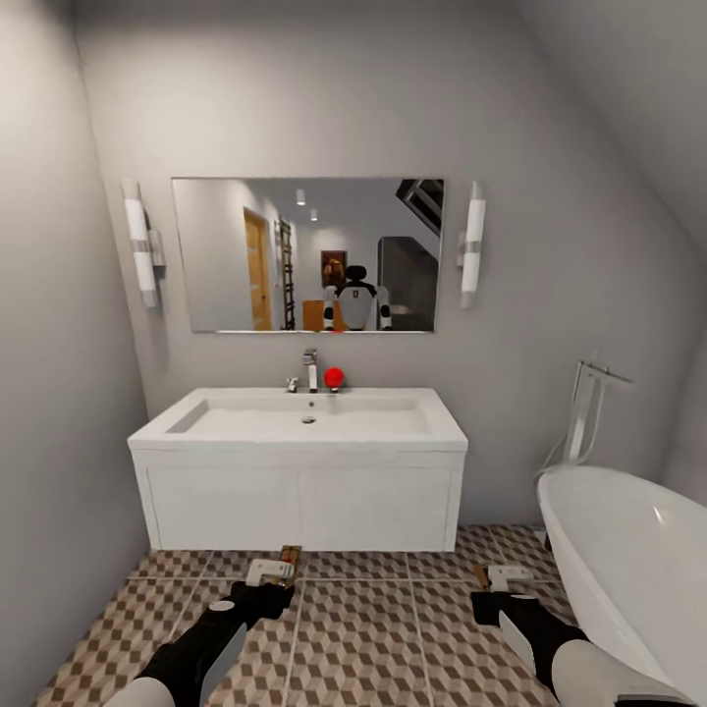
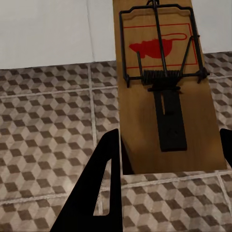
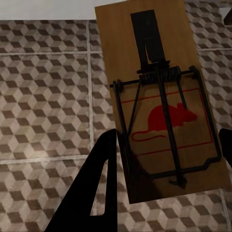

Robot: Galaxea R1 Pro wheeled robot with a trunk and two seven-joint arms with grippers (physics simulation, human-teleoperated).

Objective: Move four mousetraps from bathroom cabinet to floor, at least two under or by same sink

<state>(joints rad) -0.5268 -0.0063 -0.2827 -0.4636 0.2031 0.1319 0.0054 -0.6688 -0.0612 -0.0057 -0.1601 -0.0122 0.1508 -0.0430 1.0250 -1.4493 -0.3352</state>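
Wooden mousetrap (image 2: 166,92) clamped in my left claw (image 1: 263,579), another (image 3: 162,104) in my right claw (image 1: 496,587): lower both flat beside the sink (image 1: 299,462)

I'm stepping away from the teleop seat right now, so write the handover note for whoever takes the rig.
Left gripper: shut on a mousetrap, held well above the bathroom floor in front of the sink.
Right gripper: shut on a second mousetrap, held above the tiles between the vanity and the bathtub.
Done: two traps brought to the sink.
Left: set both down by the sink. No other traps are in sight, nor is the cabinet.
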